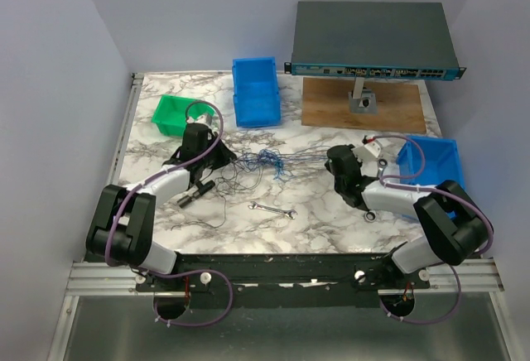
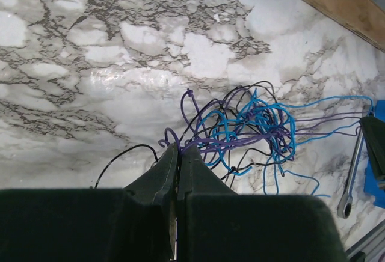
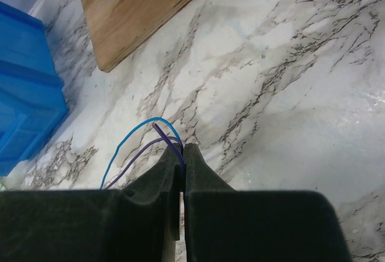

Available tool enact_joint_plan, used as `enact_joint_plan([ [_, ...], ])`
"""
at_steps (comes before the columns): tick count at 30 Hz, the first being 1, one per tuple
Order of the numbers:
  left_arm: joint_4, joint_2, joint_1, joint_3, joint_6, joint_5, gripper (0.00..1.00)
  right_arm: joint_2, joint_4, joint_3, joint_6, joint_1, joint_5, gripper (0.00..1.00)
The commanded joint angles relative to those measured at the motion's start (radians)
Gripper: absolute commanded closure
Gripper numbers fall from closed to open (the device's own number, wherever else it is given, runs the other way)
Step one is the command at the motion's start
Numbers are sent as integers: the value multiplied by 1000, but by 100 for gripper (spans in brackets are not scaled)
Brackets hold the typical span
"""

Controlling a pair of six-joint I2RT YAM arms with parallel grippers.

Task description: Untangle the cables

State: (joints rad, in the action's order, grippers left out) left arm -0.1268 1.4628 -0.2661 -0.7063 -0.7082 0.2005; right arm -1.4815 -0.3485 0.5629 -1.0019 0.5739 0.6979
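Marble-patterned tabletop (image 1: 331,220), top view: we see a knot of thin blue, black and purple cables (image 1: 269,162) between the arms, with strands running rightward to the right gripper (image 1: 333,158). The left gripper (image 1: 222,159) sits nearer the knot. No cables visible in the green plastic bin (image 1: 170,119) or the rear blue plastic bin (image 1: 255,104). Left wrist: jaws pinched on a purple strand, knot ahead-right. Right wrist: jaws clamped on purple and blue ends.

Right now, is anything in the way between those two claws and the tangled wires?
Nothing visible. The left gripper and the right gripper are each shut on a strand of the cables, with the knot lying on the table between them.
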Motion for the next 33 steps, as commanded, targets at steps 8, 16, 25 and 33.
enact_joint_plan([
  [8,-54,-145,24,91,-42,-163,100,61,215,-25,-250,-15,312,96],
  [16,-148,-208,26,150,-21,-141,100,30,168,18,-69,-14,210,84],
  [25,-189,20,-51,-10,27,145,100,-34,-566,-107,513,-12,-772,25],
  [33,-126,57,-59,-54,33,138,100,-151,-518,11,592,74,-921,26],
])
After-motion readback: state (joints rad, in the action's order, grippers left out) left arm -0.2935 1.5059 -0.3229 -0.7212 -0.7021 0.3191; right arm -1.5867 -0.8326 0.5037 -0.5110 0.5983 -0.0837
